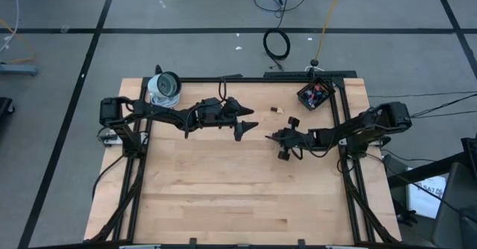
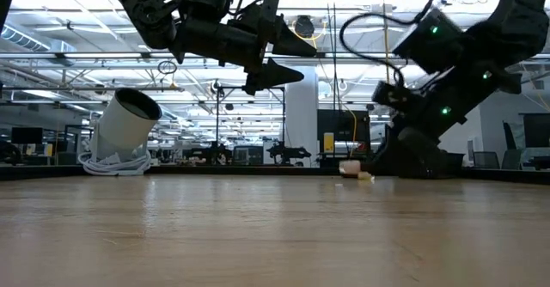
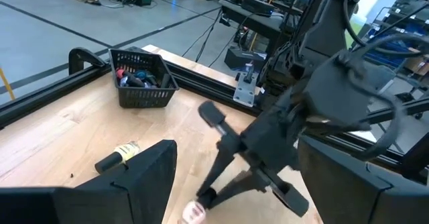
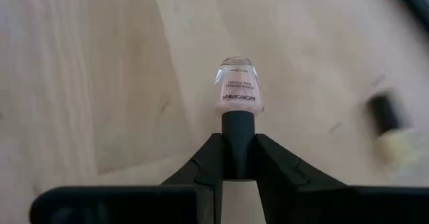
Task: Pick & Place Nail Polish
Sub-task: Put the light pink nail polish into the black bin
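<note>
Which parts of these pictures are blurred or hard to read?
Right wrist view: the pink bottle in the right gripper is sharp; the beige bottle at the edge is blurred. Low view: the near table is soft; ceiling lights leave both arms as dark shapes.

Table top, lower centre of high view: pale wood, visible grain, smooth with low sheen. Pink nail polish bottle, centre of right wrist view: glossy glass, matt black cap. Right gripper fingers: matt black plastic. Basket, upper left of left wrist view: black plastic mesh.
</note>
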You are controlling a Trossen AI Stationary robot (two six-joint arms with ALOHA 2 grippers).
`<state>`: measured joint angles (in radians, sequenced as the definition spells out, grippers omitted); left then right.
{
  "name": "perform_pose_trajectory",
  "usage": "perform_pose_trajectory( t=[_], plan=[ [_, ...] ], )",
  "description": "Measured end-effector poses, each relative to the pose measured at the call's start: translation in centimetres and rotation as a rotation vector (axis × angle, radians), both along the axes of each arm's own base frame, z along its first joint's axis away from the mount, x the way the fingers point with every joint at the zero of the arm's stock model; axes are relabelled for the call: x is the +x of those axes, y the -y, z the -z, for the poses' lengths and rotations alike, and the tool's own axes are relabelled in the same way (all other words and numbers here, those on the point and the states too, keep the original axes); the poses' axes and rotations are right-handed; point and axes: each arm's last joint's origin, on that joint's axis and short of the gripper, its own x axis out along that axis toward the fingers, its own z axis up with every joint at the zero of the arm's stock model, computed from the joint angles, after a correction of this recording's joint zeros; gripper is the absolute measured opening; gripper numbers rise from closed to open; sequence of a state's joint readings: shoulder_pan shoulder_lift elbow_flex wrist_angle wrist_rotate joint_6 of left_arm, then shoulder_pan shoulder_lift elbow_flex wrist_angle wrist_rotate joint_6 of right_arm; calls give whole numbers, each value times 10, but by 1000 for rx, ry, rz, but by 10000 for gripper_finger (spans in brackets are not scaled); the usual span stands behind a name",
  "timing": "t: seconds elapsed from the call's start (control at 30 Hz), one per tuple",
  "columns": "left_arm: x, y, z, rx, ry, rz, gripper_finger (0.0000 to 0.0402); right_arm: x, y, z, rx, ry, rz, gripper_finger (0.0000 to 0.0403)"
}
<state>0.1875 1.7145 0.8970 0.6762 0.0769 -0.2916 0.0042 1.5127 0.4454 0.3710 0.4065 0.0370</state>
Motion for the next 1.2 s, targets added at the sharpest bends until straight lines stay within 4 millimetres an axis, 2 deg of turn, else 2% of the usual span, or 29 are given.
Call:
perform_pose_trajectory(
  t=[0.1, 0.3, 0.43, 0.53, 0.7, 0.83, 1.07, 1.2],
  plan=[
    [0, 0, 0, 0, 0, 0, 297, -1, -4, -11, -124, -11, -80, 49],
    [0, 0, 0, 0, -3, 0, 294, -6, -25, -37, -467, -74, -413, 49],
    [0, 0, 1, 13, -10, 2, 294, -11, -37, -56, -705, -82, -350, 49],
    [0, 0, 2, 24, -22, 4, 294, -15, -46, -64, -780, -72, -323, 49],
    [0, 0, 2, 21, -25, 3, 294, -22, -55, -75, -695, 48, -301, 49],
    [0, 0, 2, 20, -25, 4, 294, -29, -57, -86, -539, 177, -313, 49],
    [0, 0, 2, 21, -24, 4, 294, -38, -65, -104, -90, 424, -622, 49],
    [0, 0, 2, 21, -24, 4, 294, -43, -70, -120, 137, 579, -738, 49]
  ],
)
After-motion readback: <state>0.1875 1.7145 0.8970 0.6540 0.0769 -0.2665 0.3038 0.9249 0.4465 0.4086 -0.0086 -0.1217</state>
